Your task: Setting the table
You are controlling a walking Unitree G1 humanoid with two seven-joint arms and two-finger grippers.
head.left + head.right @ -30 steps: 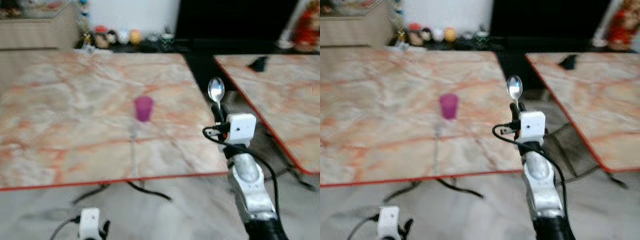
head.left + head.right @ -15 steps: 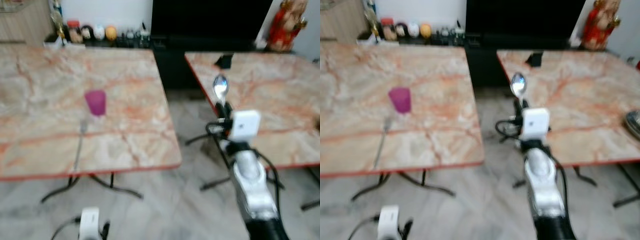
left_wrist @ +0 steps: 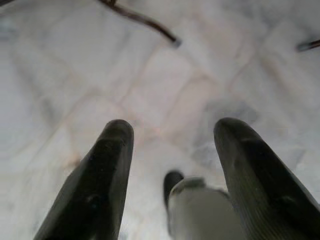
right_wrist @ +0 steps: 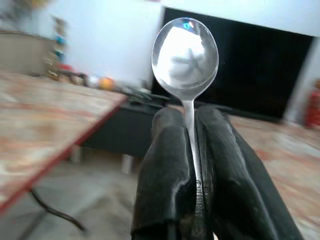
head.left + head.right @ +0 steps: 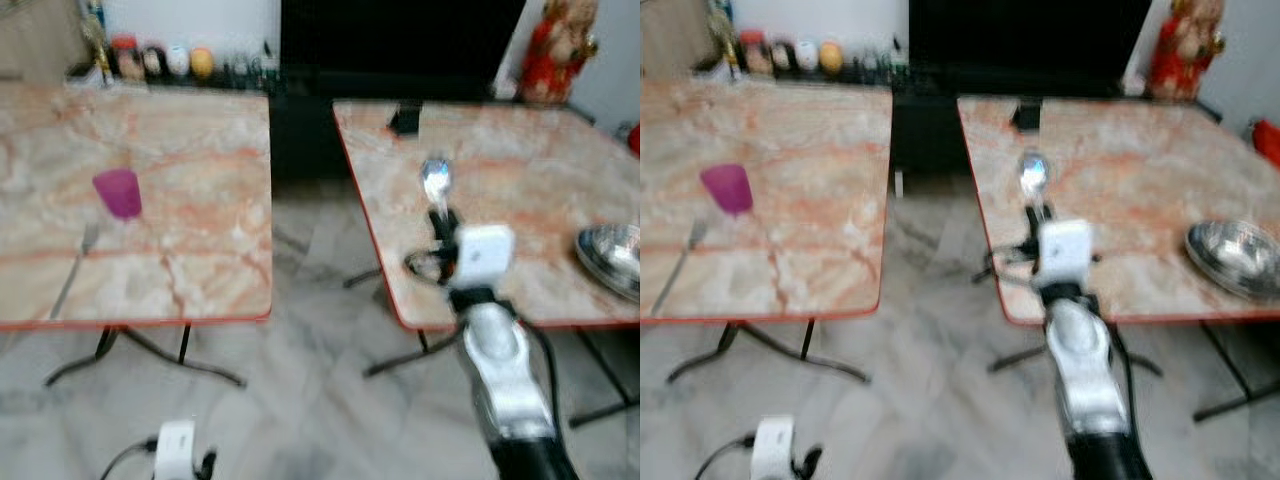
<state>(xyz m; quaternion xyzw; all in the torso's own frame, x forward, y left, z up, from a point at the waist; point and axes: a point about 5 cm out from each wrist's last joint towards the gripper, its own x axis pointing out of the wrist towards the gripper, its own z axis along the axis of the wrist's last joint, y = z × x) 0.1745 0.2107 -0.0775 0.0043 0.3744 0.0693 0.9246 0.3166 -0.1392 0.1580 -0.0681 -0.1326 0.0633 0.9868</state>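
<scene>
Steel spoon is clamped upright between the right gripper fingers, bowl up, handle pinched between the two black pads. There is engraved lettering low on the handle, too blurred to read. In the head views the right gripper is raised in front of the robot, over the near edge of the right-hand table.

Both tables have marble-pattern tops with red edging. Left table carries a pink cup and a fork just in front of it, apart from the cup. Right table carries a steel bowl near its front edge and a small dark object at the far side, unidentifiable.

Left gripper hangs low over the pale tiled floor, fingers apart, nothing between them.

Frames are motion-blurred; no other writing is legible.
</scene>
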